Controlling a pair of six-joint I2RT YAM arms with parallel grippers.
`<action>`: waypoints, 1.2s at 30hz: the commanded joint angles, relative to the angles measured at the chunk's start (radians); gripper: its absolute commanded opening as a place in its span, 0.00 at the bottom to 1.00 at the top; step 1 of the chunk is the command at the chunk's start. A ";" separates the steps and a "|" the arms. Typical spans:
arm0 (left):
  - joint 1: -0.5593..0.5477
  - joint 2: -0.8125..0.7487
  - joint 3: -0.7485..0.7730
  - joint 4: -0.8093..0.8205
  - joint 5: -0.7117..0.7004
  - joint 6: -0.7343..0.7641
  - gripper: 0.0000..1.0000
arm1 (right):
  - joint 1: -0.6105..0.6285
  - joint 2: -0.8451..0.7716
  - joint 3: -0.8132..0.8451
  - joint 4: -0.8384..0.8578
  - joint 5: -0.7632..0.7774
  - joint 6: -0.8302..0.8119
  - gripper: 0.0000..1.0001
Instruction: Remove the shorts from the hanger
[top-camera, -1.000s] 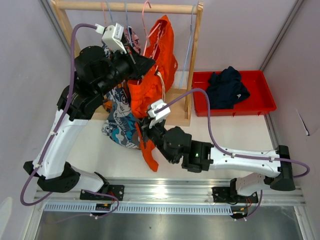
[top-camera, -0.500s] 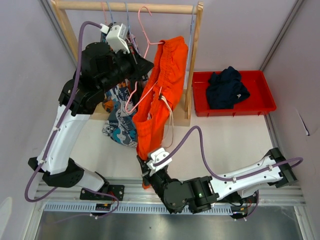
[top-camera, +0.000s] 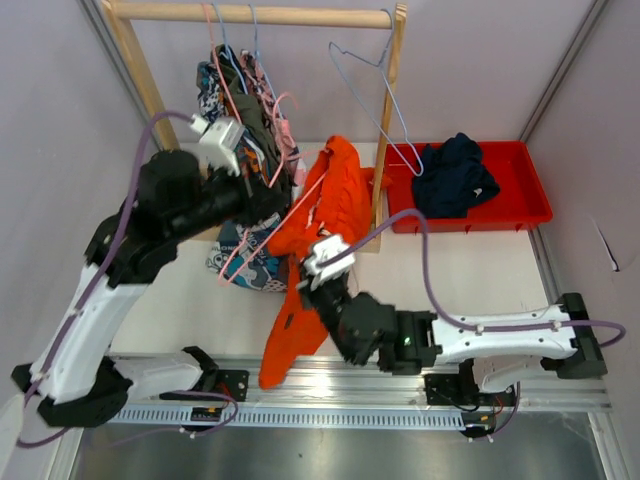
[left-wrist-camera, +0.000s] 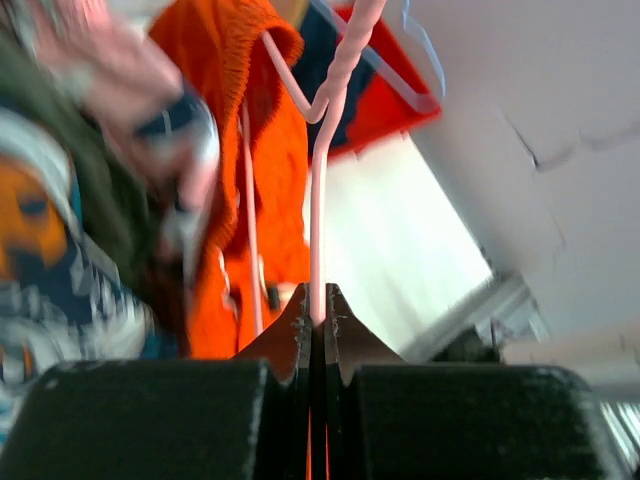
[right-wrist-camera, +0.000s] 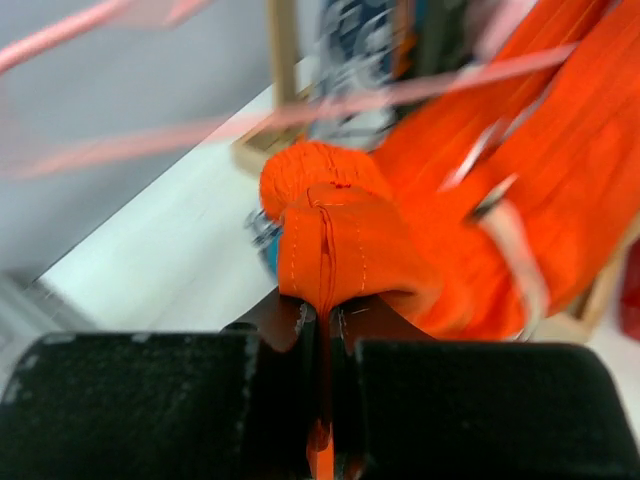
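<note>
Left gripper (left-wrist-camera: 317, 305): pinched tight on pink hanger (left-wrist-camera: 318, 205)
Right gripper (right-wrist-camera: 322, 312): clamped on orange shorts (right-wrist-camera: 350, 250); they trail in front of rack (top-camera: 250, 14)
Navy shorts (top-camera: 455, 175): in red tray (top-camera: 530, 205)

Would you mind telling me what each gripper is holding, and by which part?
The left gripper pinches the pink hanger on a straight stretch of its wire. The right gripper pinches the orange shorts by a stitched fold of fabric.

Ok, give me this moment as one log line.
left end effector: shut on pink hanger | right end effector: shut on orange shorts | navy shorts: in red tray
</note>
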 joint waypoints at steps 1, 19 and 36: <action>-0.024 -0.156 -0.086 -0.022 0.089 -0.021 0.00 | -0.109 -0.121 0.082 0.033 -0.060 -0.082 0.00; -0.026 -0.249 -0.081 -0.046 0.028 0.045 0.00 | -0.248 -0.559 -0.028 -0.256 0.180 -0.085 0.00; -0.026 -0.139 -0.049 0.080 0.048 0.100 0.00 | -1.528 -0.015 0.757 -0.408 -0.830 0.082 0.00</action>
